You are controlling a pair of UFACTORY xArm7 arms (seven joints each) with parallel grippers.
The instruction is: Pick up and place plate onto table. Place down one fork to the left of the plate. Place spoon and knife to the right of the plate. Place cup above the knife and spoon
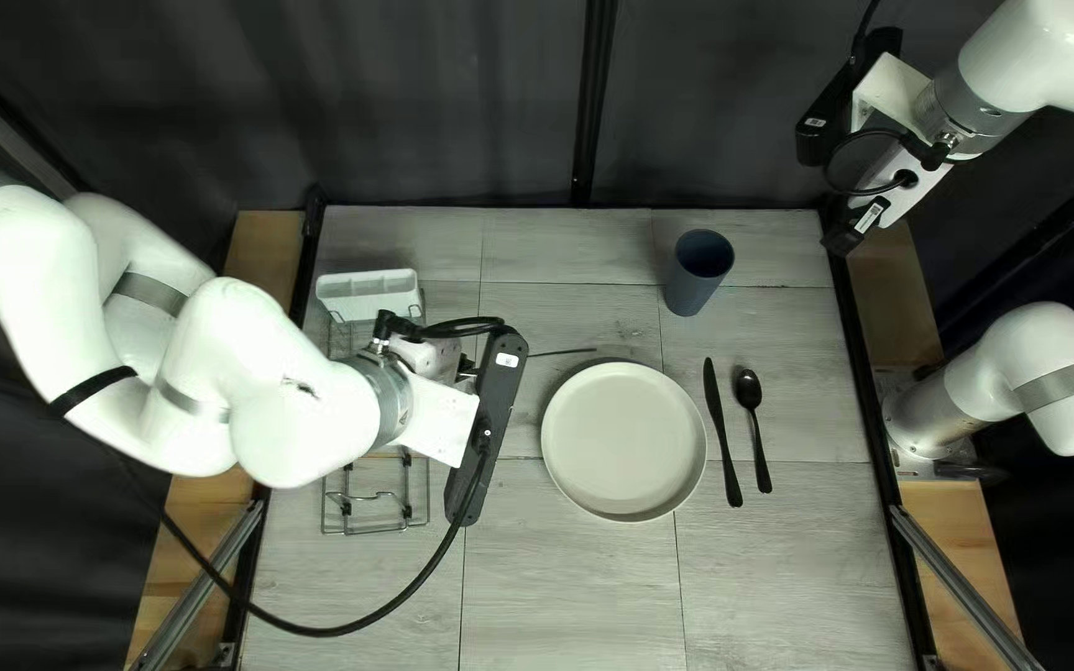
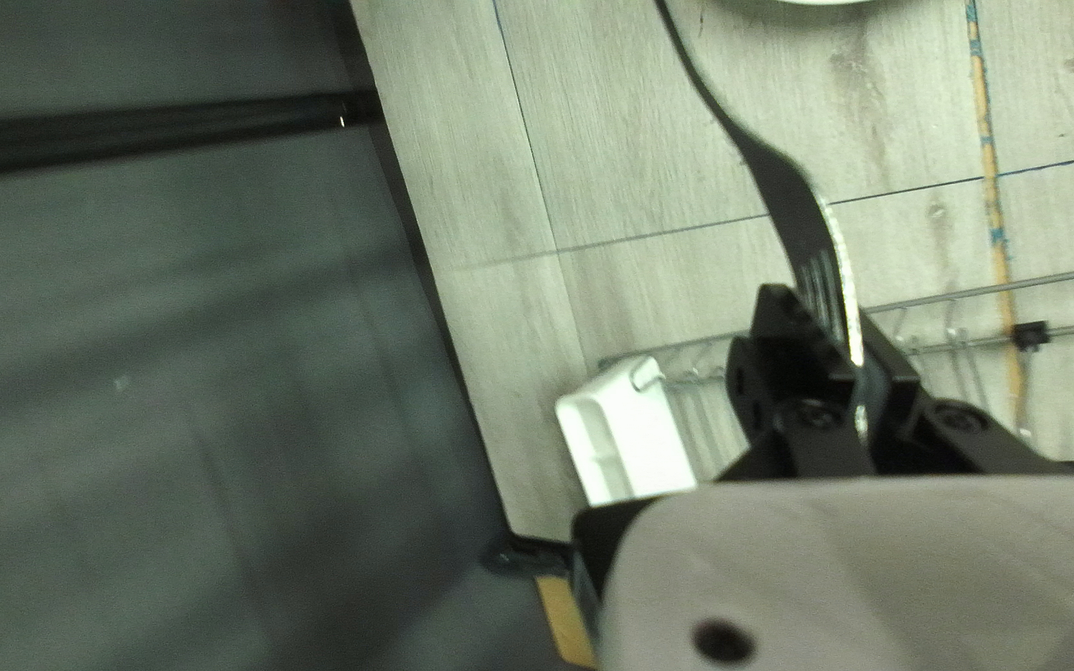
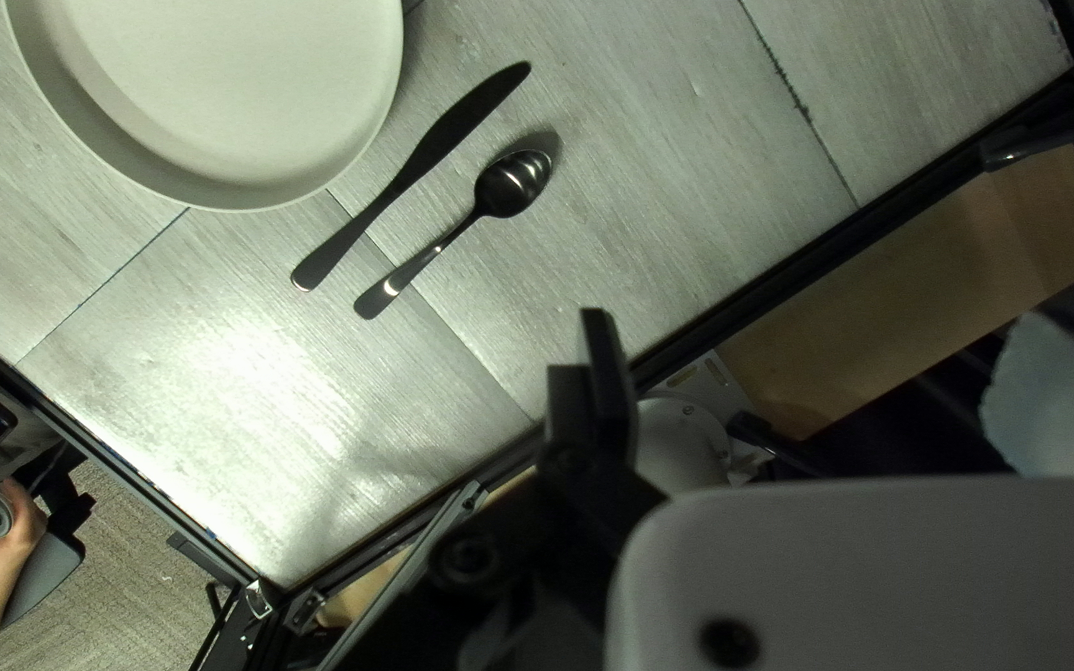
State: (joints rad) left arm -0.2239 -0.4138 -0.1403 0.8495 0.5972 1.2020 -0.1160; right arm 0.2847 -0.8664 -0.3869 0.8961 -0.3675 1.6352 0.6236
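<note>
Plate (image 1: 624, 440) lying mid-table, placed | knife (image 1: 720, 433) and spoon (image 1: 753, 424) lying side by side just right of it, done | cup (image 1: 702, 270) standing beyond them, done | fork (image 2: 784, 200) hanging left of plate, left gripper (image 2: 826, 349) jaws clamping it by the tines, not yet laid down | right gripper (image 3: 593, 373) hovering raised, jaws apart, holding nothing.

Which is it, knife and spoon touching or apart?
Apart. The right wrist view shows a strip of bare table between the knife and the spoon along their whole length.
</note>
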